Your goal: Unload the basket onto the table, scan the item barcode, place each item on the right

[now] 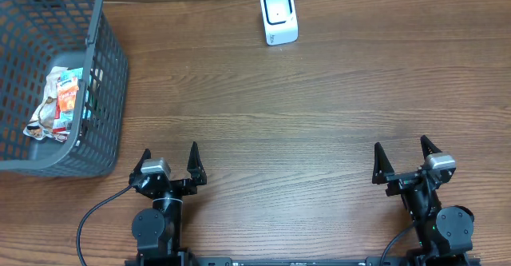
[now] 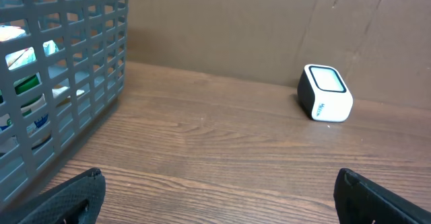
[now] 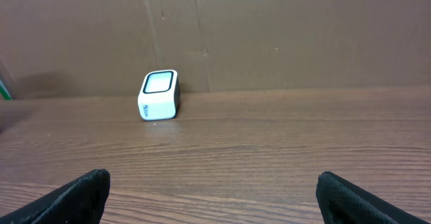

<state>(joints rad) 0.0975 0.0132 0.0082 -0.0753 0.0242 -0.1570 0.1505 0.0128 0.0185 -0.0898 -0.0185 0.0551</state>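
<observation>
Scanner (image 1: pixel 279 17) at the table's far edge
Left gripper (image 1: pixel 169 164) and right gripper (image 1: pixel 405 162) spread wide, empty; basket (image 1: pixel 113 68) holds packets (image 1: pixel 62 100), seemingly snacks.

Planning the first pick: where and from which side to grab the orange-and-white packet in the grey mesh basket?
Likely from above: the tall walls of the grey plastic mesh basket block side approaches. Set the jaws across the short width of the orange-and-white packet; it lies roughly flat.

No text is legible: print on the packets (image 1: pixel 64 98) and scanner (image 1: pixel 279 17) is too small.
</observation>
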